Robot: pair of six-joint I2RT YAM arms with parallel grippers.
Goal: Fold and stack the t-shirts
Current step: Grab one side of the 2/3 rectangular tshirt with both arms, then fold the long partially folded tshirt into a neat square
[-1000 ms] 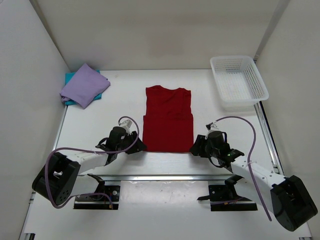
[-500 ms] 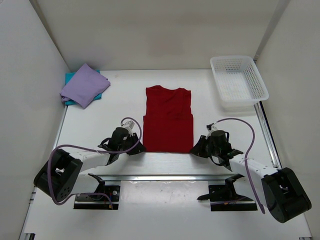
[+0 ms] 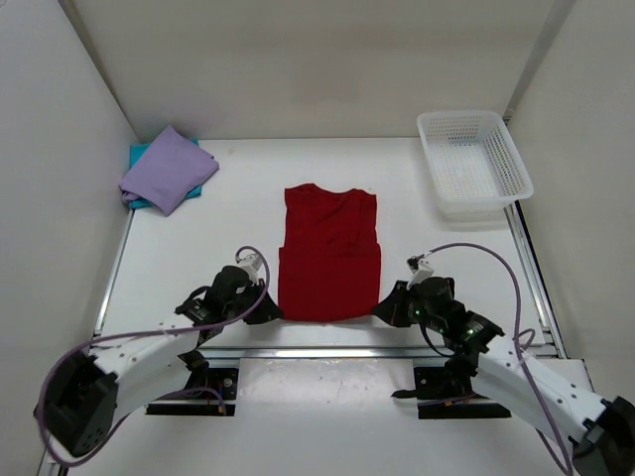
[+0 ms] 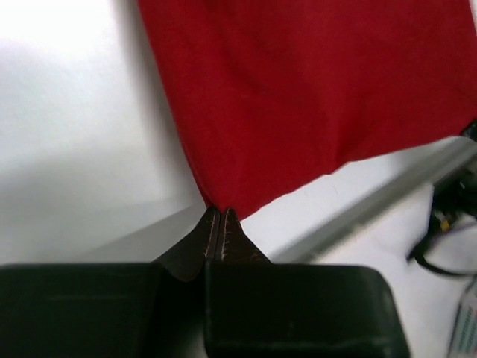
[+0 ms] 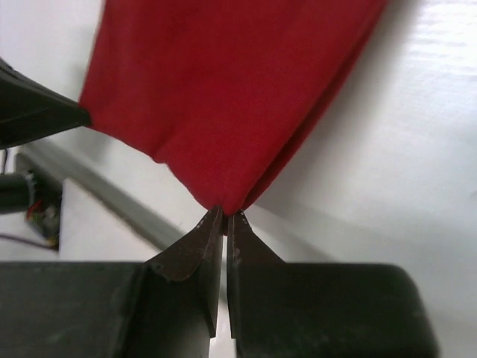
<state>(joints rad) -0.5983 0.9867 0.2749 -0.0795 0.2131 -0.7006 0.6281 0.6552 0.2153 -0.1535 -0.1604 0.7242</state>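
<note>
Left claw: mine, closed tight, gripping the near left corner of the red shirt.
Right claw: mine, closed tight, gripping the near right corner of the same shirt.
Red shirt: at mid-bench, near edge lifted, collar at the far end.
Purple shirt: folded, lying on the teal shirt, far left corner.
Basket: far right corner, well apart from the shirts.

I am finding no text, label, brand, number or sign that can be read. The dark red t-shirt, the lavender t-shirt and the white mesh basket are showing only plain surfaces.
</note>
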